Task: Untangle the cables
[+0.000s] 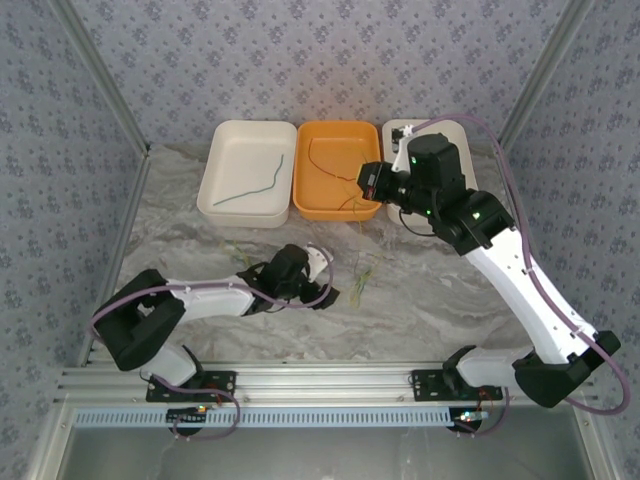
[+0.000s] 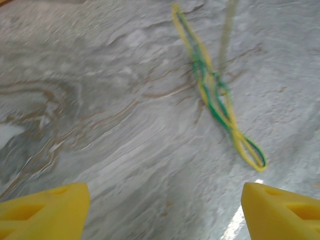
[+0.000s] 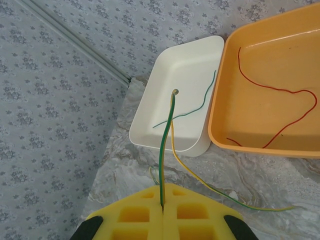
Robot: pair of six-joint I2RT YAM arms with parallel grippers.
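My right gripper (image 3: 162,207) is shut on a green-and-yellow cable (image 3: 167,145), which rises from the pads, bends over and trails down to the table at the right. In the top view this gripper (image 1: 368,182) hangs over the right rim of the orange tray (image 1: 300,205). A loose loop of yellow and green cables (image 2: 215,92) lies on the marble ahead of my left gripper (image 2: 165,210), which is open with nothing between its yellow fingers (image 2: 45,207). Seen from above, the left gripper (image 1: 328,283) sits low beside those strands (image 1: 365,275).
A light green cable (image 1: 250,185) lies alone in the left white tray (image 1: 215,205). A dark red cable (image 3: 280,90) lies in the orange tray. A third white tray (image 1: 450,130) stands at the back right, partly behind the right arm. Patterned walls close in the table.
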